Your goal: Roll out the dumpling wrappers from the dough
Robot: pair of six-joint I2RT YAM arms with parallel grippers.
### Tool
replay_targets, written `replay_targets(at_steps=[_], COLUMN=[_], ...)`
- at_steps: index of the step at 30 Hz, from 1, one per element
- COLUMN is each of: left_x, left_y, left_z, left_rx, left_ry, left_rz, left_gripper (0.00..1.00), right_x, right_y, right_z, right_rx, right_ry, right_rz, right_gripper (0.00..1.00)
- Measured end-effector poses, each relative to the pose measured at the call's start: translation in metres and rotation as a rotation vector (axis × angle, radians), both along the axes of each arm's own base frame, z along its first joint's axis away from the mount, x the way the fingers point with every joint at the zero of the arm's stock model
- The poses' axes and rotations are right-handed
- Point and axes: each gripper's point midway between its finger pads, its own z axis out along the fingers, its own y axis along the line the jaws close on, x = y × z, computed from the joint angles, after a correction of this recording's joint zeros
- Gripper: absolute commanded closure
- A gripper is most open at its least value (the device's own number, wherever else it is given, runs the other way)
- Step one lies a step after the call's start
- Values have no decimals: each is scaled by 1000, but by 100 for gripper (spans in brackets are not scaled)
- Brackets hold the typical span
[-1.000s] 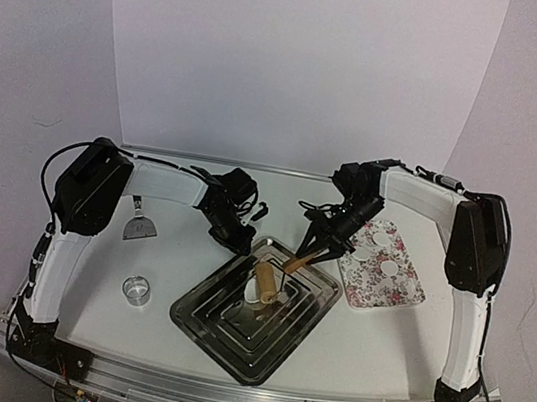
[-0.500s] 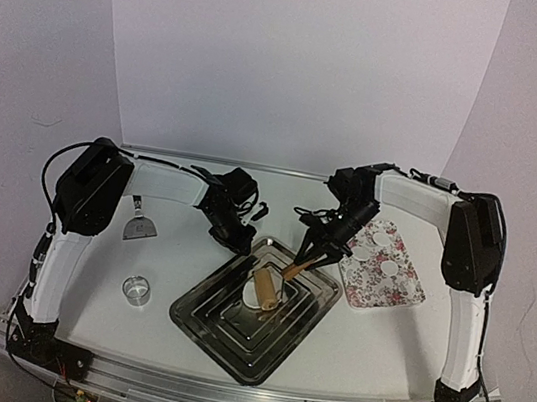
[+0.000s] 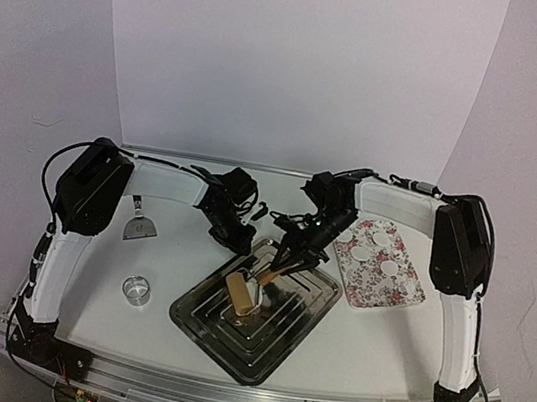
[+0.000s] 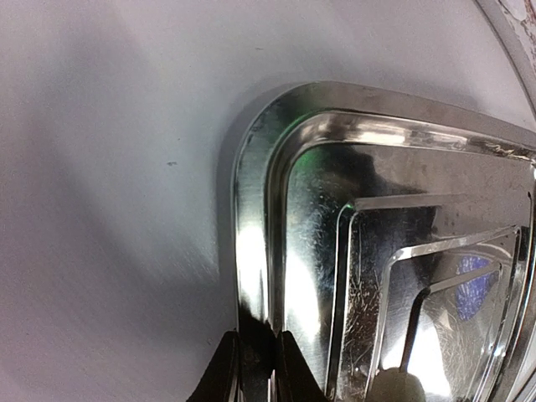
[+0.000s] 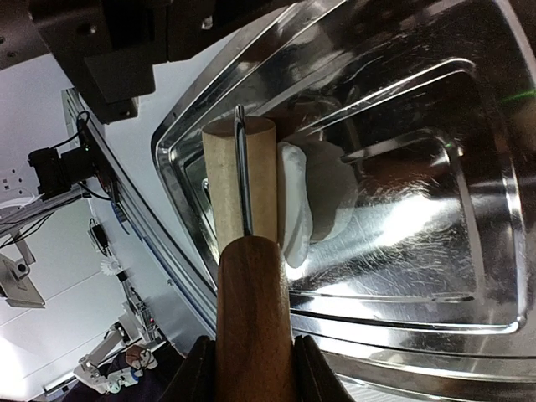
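The right end effector [image 5: 251, 368] clamped the wooden roller [image 5: 243, 184] against the dough [image 5: 314, 201], the left end effector [image 4: 251, 368] pinched the steel tray's [image 4: 251, 209] far rim, dumpling wrappers [image 3: 390, 267] lay on the floral board [image 3: 367, 289] at right, and a hard shove, I reckoned, could skid that tray loose.

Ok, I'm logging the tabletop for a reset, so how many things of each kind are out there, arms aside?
dumpling wrappers: 4, on the floral board
floral board: 1
metal tray: 1
roller: 1
dough lump: 1
clear ring cutter: 1
scraper: 1
Total: 10
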Motion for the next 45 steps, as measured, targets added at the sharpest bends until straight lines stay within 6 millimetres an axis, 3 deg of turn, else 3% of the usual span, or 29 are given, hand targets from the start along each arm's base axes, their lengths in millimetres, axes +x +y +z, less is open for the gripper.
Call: replay_targets(at_steps=[4,12,21,30,39,45], left_x=[0,1,1,1,2,3], left_y=[0,-3,-3,-3,-3,-3], left_z=[0,-1,-1,-2,-2,-2], left_rx=[0,-18,-25,-37,-38,-50], left_ry=[0,-7,-12,-25,-26,-20], left_rz=[0,3,2,2,3,2], left_gripper=[100,100,100,100,100,100], right_x=[-3,0,-3,1,1,4], right_y=[4,-20,-12,-46,-37,-59], right_z=[-4,-5,-6,-7,-7,-8], right_rx=[15,21,14,20,14,16], right_ry=[7,43,42,69,96,107], right_rz=[-6,-57,-51,-111,-114,-162], right_gripper=[100,100,100,100,100,100])
